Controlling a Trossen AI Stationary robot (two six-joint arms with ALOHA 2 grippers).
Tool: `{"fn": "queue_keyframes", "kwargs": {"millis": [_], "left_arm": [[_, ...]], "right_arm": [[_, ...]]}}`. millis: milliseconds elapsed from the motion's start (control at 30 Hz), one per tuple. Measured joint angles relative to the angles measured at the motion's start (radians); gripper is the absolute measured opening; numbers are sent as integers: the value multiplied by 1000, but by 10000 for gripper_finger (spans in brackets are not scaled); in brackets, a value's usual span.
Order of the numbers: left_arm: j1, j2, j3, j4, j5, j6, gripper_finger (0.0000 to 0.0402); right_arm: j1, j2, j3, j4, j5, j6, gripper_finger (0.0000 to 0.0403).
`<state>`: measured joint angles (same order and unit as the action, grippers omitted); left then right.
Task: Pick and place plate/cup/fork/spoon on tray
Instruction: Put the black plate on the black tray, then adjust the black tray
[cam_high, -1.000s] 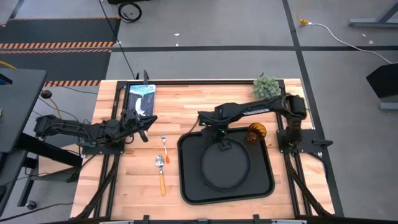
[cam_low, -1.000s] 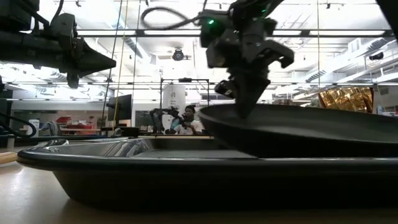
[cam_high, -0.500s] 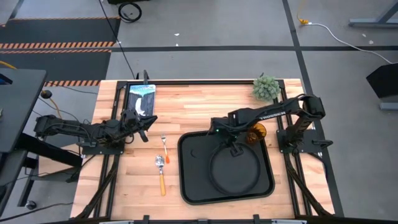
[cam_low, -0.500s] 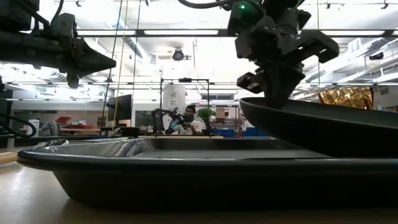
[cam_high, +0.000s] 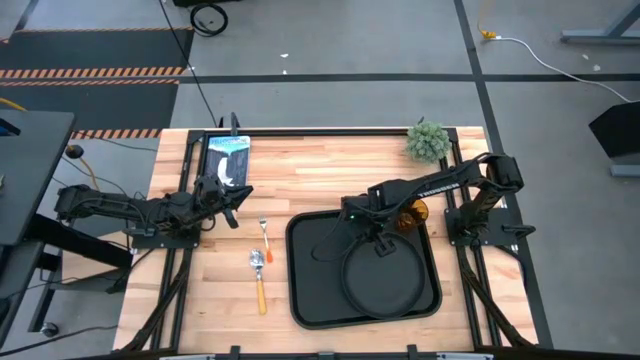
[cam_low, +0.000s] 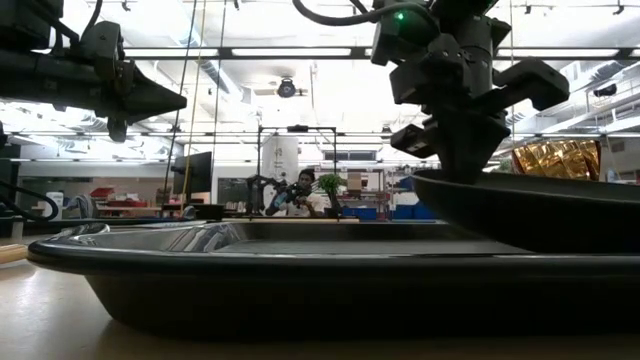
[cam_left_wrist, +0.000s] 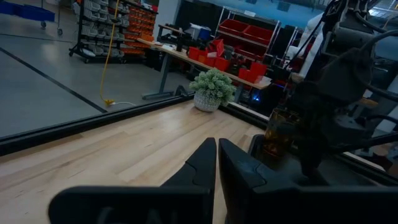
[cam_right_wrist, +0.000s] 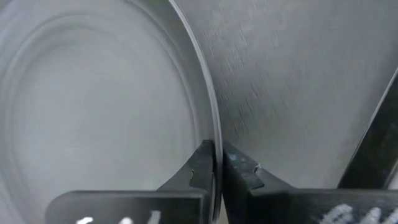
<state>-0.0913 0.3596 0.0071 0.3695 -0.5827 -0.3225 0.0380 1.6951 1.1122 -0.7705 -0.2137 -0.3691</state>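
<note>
The round black plate (cam_high: 385, 285) is over the right part of the black tray (cam_high: 305, 270), and my right gripper (cam_high: 383, 246) is shut on it. In the low view the plate (cam_low: 540, 205) stands above the tray's rim (cam_low: 300, 262). The amber cup (cam_high: 412, 213) stands upright in the tray's far right corner. The fork (cam_high: 265, 240) and the spoon (cam_high: 259, 276) lie flat on the wood left of the tray. My left gripper (cam_high: 234, 205) is shut and empty above the table's left part. My right gripper pinches the plate's raised rim (cam_right_wrist: 214, 134) on its far side, one finger inside the rim and one outside. The fingers come from above, pointing down (cam_low: 465, 165). The held side is up above the tray's rim; the plate's underside is hidden behind that rim.
A green potted plant (cam_high: 427, 140) stands at the far right corner. A blue and white flat thing (cam_high: 228, 160) lies at the far left. Bare wood lies between the left gripper and the tray's far edge.
My right gripper has carried the plate toward the table's right edge and a little toward the near edge, over the tray. The plate stays in the hold and has come down slightly at the end.
</note>
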Motion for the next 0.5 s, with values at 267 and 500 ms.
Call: {"fn": "queue_keyframes", "kwargs": {"millis": [267, 500], "left_arm": [[0, 0, 0, 0, 0, 0, 25], [0, 0, 0, 0, 0, 0, 25]], "right_arm": [[0, 1, 0, -1, 17, 0, 63], [0, 1, 0, -3, 70, 45, 92]]}}
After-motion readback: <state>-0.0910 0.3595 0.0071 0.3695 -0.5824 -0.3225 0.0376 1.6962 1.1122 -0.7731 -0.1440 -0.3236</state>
